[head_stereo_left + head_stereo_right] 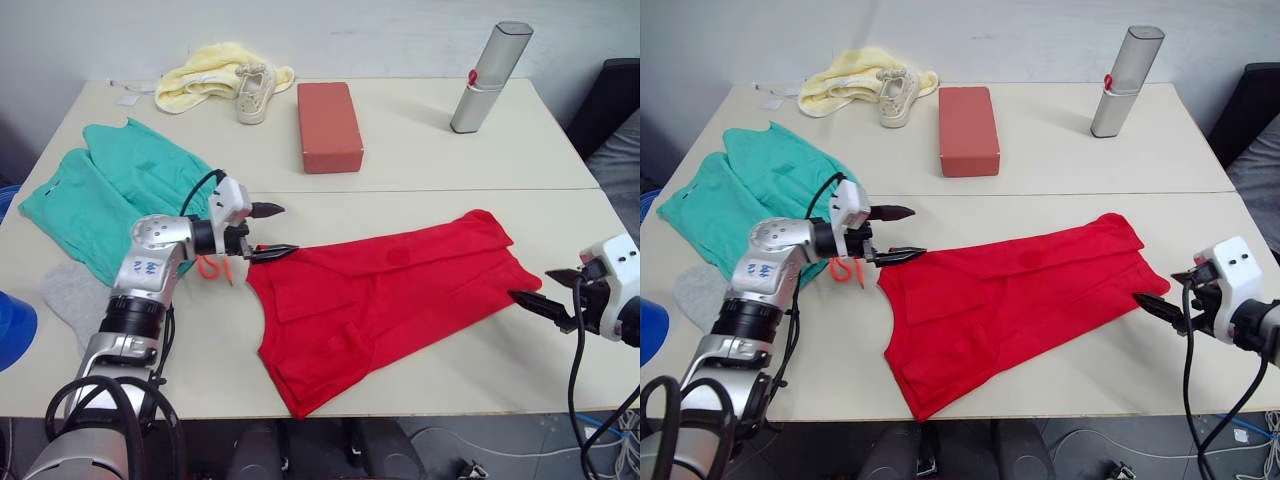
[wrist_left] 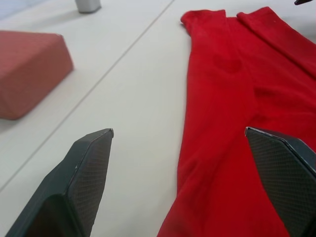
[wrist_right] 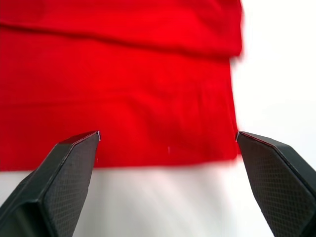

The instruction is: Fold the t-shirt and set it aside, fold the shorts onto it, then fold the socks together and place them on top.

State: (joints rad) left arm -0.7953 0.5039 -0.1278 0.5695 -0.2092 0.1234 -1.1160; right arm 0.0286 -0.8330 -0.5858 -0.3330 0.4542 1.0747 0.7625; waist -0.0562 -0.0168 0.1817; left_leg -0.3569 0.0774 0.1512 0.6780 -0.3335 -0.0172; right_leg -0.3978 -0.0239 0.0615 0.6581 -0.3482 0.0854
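The red t-shirt (image 1: pixel 385 305) is lying partly folded across the near middle of the bench (image 1: pixel 420 170), with the left gripper (image 1: pixel 268 232) hovering at its left edge, fingers spread wide and holding nothing. The right gripper (image 1: pixel 545 290) is sitting just off the shirt's right edge, its fingers also wide apart and empty. The teal shorts (image 1: pixel 105 195) are lying flat at the bench's left side, with a grey sock (image 1: pixel 72 295) resting by their near edge.

Head stereo pair, two close wrist views
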